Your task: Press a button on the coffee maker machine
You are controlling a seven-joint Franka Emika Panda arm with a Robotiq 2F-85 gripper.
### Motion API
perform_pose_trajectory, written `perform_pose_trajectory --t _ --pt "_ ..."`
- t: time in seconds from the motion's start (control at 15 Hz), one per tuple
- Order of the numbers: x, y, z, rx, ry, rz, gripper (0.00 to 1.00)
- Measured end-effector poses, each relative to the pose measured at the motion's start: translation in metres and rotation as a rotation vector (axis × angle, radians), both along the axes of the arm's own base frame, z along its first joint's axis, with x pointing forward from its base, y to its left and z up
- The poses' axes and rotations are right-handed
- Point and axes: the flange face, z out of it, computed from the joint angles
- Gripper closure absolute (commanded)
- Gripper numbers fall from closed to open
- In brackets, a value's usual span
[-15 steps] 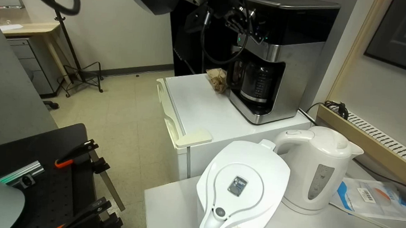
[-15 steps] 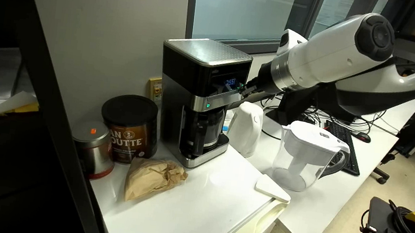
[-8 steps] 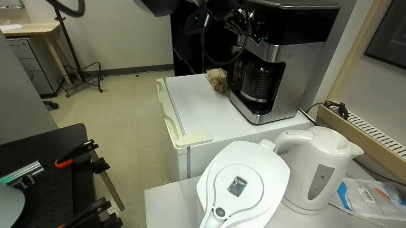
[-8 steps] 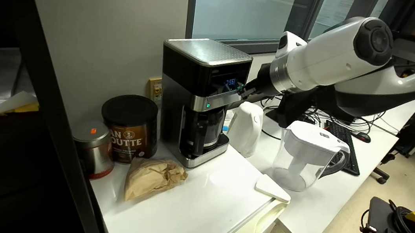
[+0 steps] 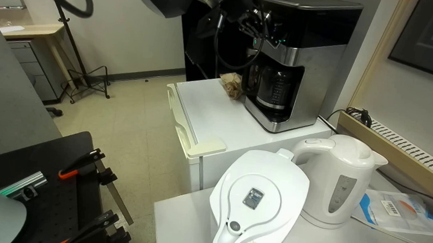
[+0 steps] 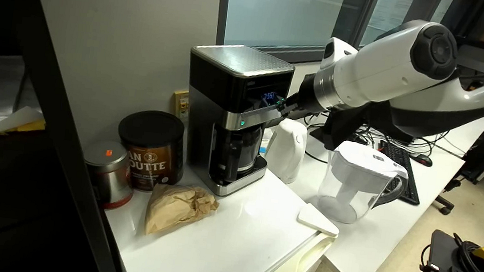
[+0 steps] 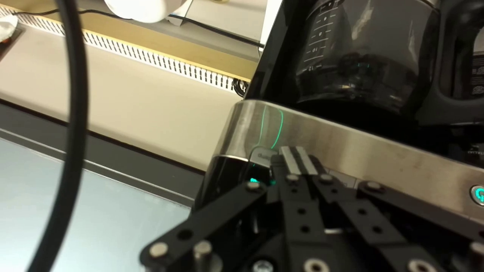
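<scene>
Black and brushed silver, a tall boxy drip coffee machine (image 6: 232, 107) stands on a glossy white tabletop (image 6: 233, 241), a dark glass carafe (image 6: 248, 150) at its base. A white robot arm (image 6: 379, 69) reaches to its front. In the wrist view, the black metal pincer (image 7: 298, 160) has its two fingers (image 7: 290, 160) nearly together, a thin gap between them, gripping nothing. The tips are at the machine's black control panel (image 6: 254, 92), just beside a small grey rounded button (image 7: 261, 155); I cannot tell whether they touch it. Blue digits (image 6: 269, 96) glow there. A crumpled brown paper bag (image 6: 180, 207) lies near the machine; a white plastic kettle (image 6: 286, 148) and white-lidded water pitcher (image 6: 354, 180) stand on an adjoining white tabletop (image 6: 361, 257).
</scene>
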Motion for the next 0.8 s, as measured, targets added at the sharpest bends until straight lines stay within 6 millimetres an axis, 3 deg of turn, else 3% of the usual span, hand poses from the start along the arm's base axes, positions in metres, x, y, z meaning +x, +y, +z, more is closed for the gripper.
perform_pose_trajectory --t 0.8 --pt "0.0002 0.0016 -0.0045 -0.009 0.007 -0.004 1.0"
